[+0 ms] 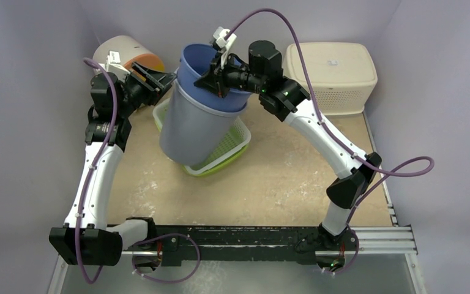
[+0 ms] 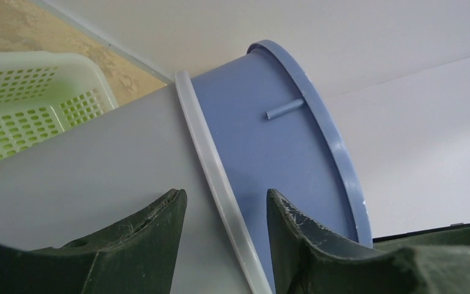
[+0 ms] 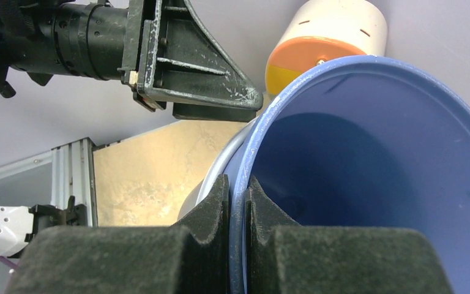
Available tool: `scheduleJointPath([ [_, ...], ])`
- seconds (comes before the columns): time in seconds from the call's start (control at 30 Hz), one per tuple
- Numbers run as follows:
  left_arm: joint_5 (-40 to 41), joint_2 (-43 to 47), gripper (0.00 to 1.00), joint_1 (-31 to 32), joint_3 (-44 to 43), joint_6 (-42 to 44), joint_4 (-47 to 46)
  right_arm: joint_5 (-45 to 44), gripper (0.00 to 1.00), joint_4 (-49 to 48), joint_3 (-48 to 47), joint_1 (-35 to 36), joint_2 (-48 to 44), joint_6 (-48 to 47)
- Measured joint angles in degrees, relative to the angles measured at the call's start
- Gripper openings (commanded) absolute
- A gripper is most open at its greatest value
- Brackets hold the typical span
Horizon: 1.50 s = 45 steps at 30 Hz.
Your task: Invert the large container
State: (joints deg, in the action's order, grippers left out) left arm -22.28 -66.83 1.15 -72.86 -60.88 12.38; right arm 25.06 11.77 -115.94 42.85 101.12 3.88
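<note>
The large container (image 1: 190, 128) tilts over the green basket (image 1: 229, 148) on the bench (image 1: 269, 184). The right jaws pinch its blue rim to lever it over, while the left jaws, parted, seemingly brace its side.

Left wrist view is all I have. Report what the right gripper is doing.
Observer: The right gripper is shut on the rim of the blue bucket, one finger inside, one outside.
Operator: Tell me where the bottom sits.
Observer: The grey container leans tilted, its base above the green basket.
Operator: Name what's behind it.
Observer: A white canister with an orange end, by the far left wall.
</note>
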Motion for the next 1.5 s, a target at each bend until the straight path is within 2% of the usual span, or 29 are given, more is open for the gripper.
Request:
scheduleJointPath([
  [0.43,-1.57,-2.89,0.26,0.04,0.81,-0.04,0.0,0.17,0.0,0.37,-0.92,-0.09,2.21,-1.53],
  [0.47,-1.6,-3.41,0.17,0.11,0.28,-0.02,-0.13,0.17,0.0,0.61,-1.51,-0.13,2.56,-1.66],
  [0.5,-1.57,-3.82,0.02,0.22,-0.22,0.02,-0.17,0.17,0.0,0.92,-2.1,-0.17,2.89,-1.77],
  [0.53,-1.57,-4.2,0.0,0.39,-0.63,0.02,-0.22,0.22,0.0,1.33,-2.67,-0.22,3.26,-1.95],
  [0.8,0.0,-6.58,0.0,2.01,-2.03,0.81,-0.81,-0.28,0.0,5.22,-7.41,-0.87,5.86,-3.69],
  [1.03,1.95,-6.1,0.0,3.06,-1.44,5.18,-0.11,-2.71,0.0,11.43,-14.49,-0.66,8.83,-7.54],
  [1.2,3.5,-2.64,0.0,3.15,3.89,7.93,-3.15,-3.58,0.0,12.37,-16.81,-0.72,10.03,-8.5],
  [1.3,3.58,-1.46,0.0,3.63,10.54,10.88,2.16,-4.55,0.0,10.78,-17.11,-1.4,10.03,-8.72],
  [1.5,3.91,-7.74,0.0,4.28,17.84,13.53,10.12,-3.85,0.0,4.11,-17.11,-3.13,10.01,-6.95],
])
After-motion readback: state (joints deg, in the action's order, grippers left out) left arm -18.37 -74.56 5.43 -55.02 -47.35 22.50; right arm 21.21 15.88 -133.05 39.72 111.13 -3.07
